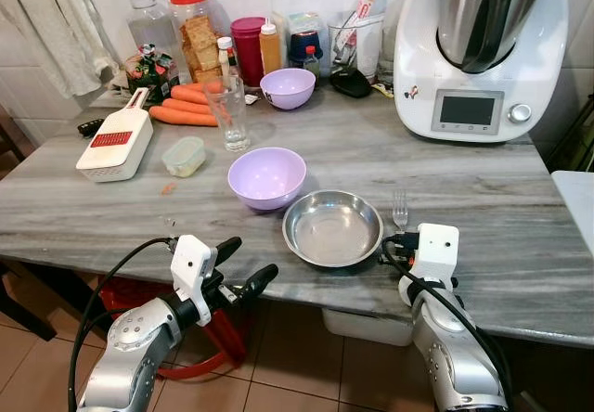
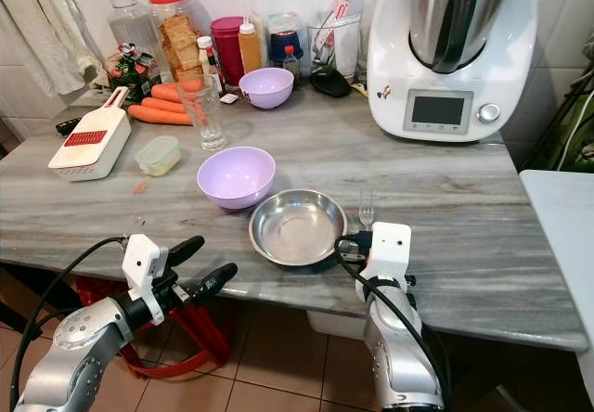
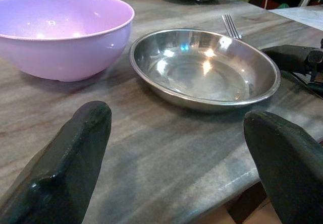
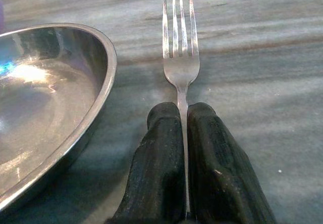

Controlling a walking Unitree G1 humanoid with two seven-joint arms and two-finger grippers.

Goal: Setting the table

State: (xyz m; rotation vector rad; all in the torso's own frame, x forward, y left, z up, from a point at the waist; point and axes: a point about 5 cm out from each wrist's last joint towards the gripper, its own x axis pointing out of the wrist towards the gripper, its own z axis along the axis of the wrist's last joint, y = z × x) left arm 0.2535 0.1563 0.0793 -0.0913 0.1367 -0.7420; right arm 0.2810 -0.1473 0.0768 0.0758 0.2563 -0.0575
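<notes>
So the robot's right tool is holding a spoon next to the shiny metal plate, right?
Not quite. It is a fork, not a spoon: the right wrist view shows its four prongs. The rest is right: the right tool is shut on its handle, and it lies beside the shiny metal plate on the table.

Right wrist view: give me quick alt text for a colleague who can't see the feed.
The right gripper's two black fingers are shut on the handle of a silver fork, whose tines point away over the grey marble table. The curved rim of a shiny steel plate sits just beside the fork.
</notes>
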